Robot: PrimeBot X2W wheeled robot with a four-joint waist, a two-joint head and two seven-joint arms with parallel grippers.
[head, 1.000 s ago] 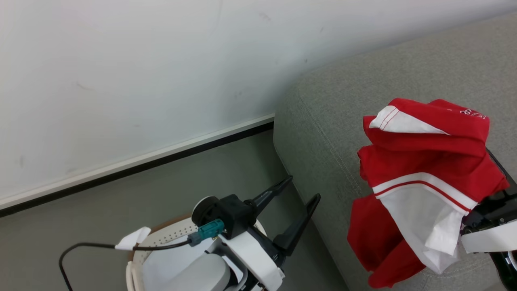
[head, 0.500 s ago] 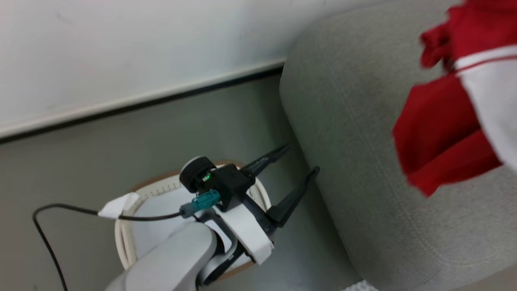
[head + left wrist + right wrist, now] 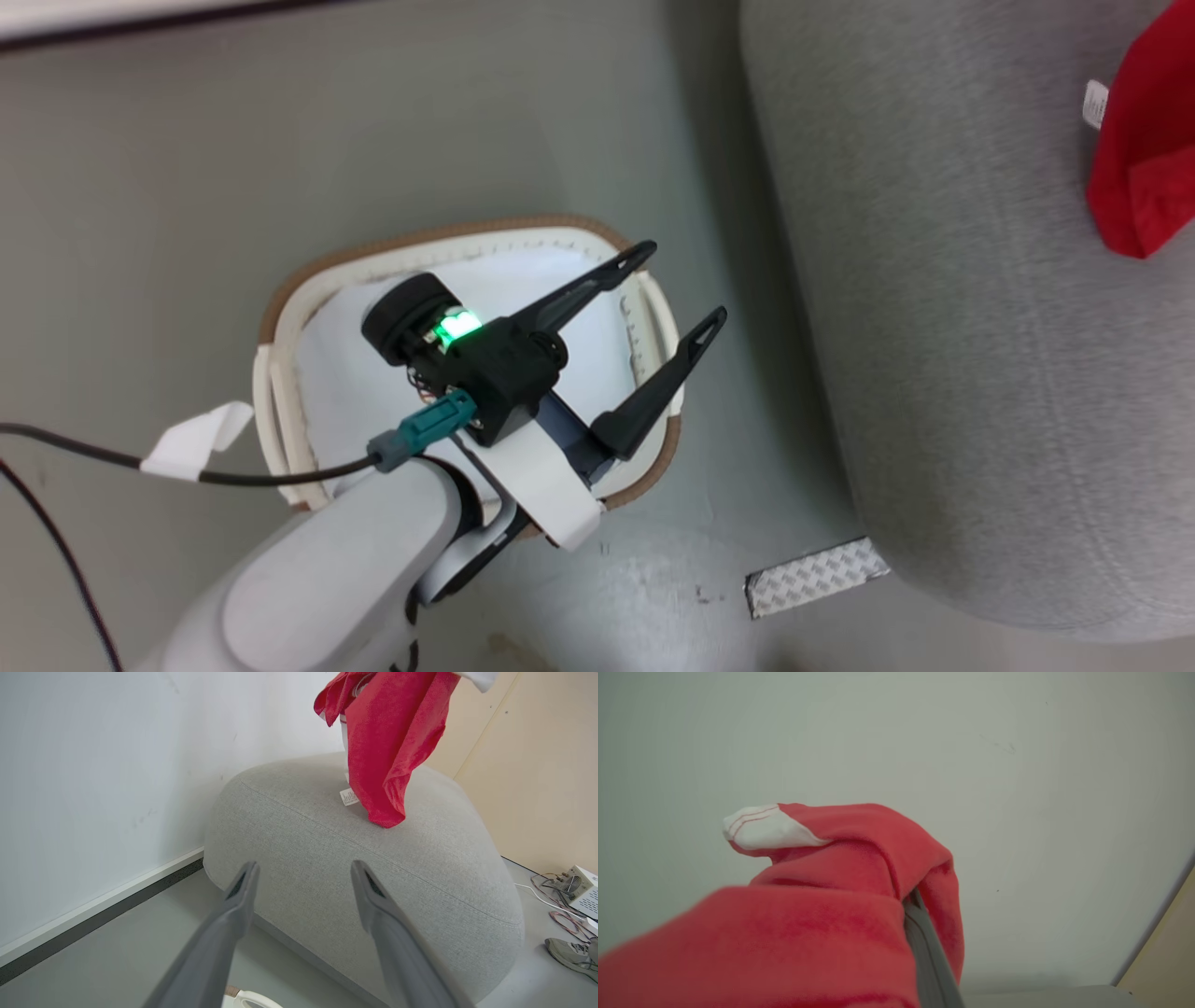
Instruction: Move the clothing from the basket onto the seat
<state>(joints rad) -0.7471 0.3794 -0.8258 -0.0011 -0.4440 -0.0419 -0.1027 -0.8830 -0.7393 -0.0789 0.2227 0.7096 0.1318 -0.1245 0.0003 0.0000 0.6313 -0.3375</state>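
Observation:
The cream-white basket [image 3: 280, 392] with a tan-brown rim stands on the floor left of the grey seat [image 3: 952, 355]; I see no red fabric inside it. My left gripper [image 3: 683, 283] hovers over the basket's right side, open and empty, and its fingers [image 3: 243, 891] point toward the seat [image 3: 327, 858]. The red clothing [image 3: 392, 751] hangs from above, its lower end at the seat's top beside a white tag. Its edge shows in the head view as red clothing [image 3: 1144, 159]. My right gripper [image 3: 909, 895] is shut on the clothing [image 3: 822, 914], which drapes over it; one dark finger [image 3: 924, 947] shows.
A white wall with a dark baseboard [image 3: 93, 914] runs behind the seat. A silver textured strip [image 3: 817, 577] lies on the floor by the seat's base. An electronics box [image 3: 577, 891], loose wires and a shoe [image 3: 570, 954] sit on the floor past the seat. A black cable [image 3: 233, 476] trails from my left wrist.
The head camera has tilted down, so the whole picture shifted; the basket is now in full view and the clothing sits at the upper right edge. My left gripper stays open over the basket.

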